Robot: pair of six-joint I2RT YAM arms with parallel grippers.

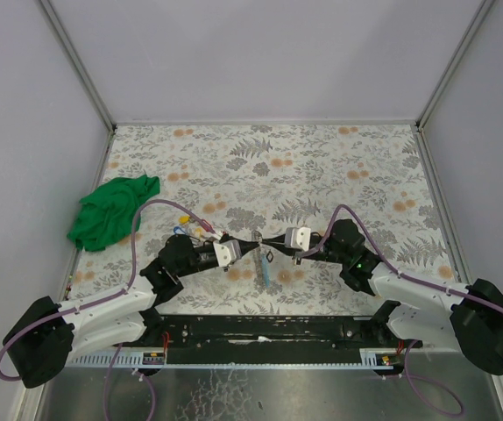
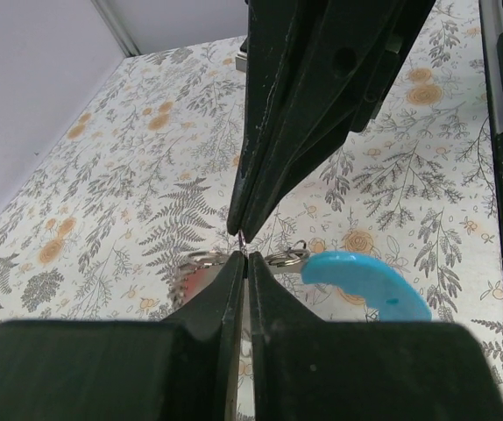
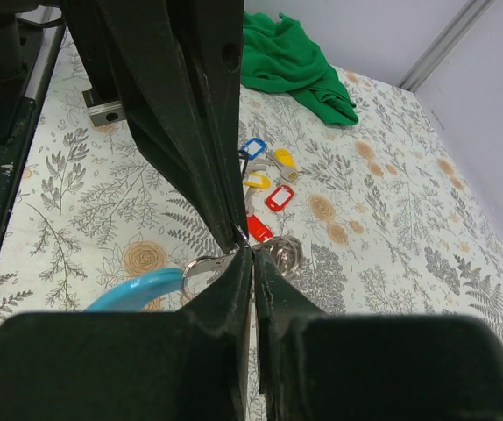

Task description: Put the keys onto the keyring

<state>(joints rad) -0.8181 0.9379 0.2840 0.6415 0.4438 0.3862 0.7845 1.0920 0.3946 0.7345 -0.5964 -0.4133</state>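
The keyring hangs above the table between the two arms, its light-blue arc (image 1: 266,273) (image 2: 365,285) (image 3: 138,289) drooping below them. My left gripper (image 2: 244,257) (image 1: 257,245) is shut on the keyring's thin wire. My right gripper (image 3: 251,255) (image 1: 272,245) meets it tip to tip, its jaws pinched on the same thin wire. A red-tagged key (image 3: 258,230) (image 2: 194,281) with metal rings (image 3: 285,253) sits right by the tips. Other keys lie on the table: blue tag (image 3: 253,147), yellow tags (image 3: 284,159), red tag (image 3: 278,197).
A crumpled green cloth (image 1: 111,210) (image 3: 291,57) lies at the left of the flowered table (image 1: 322,167). Loose keys (image 1: 190,228) lie beside the left arm. White walls stand on three sides, and a black rail (image 1: 260,329) runs along the near edge.
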